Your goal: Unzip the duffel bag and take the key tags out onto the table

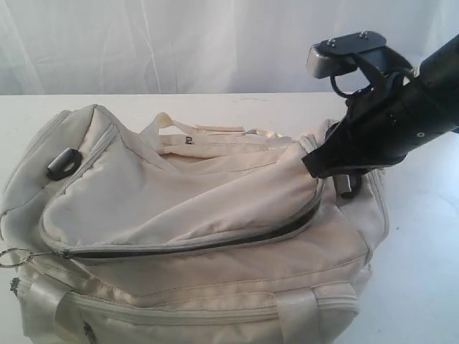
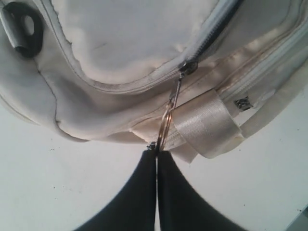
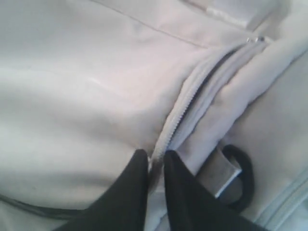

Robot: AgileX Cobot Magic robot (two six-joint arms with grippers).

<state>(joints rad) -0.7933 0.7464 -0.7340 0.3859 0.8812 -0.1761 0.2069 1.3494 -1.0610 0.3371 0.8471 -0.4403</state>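
Pinching duffel bag zipper ring: left claw.

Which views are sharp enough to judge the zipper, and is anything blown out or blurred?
Exterior view: duffel bag clear, backdrop washed out. Left wrist view: pull ring sharp, left gripper near-black. Right wrist view: zipper soft, blurred.

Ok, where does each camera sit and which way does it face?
Exterior: off the arms, looking down on the duffel bag on the table; right arm shows.
Left wrist: on the left arm, facing the bag's end; left jaws shut on the pull ring.
Right wrist: on the right arm, facing the zipper; right jaws show.
Exterior and left wrist share that ring.
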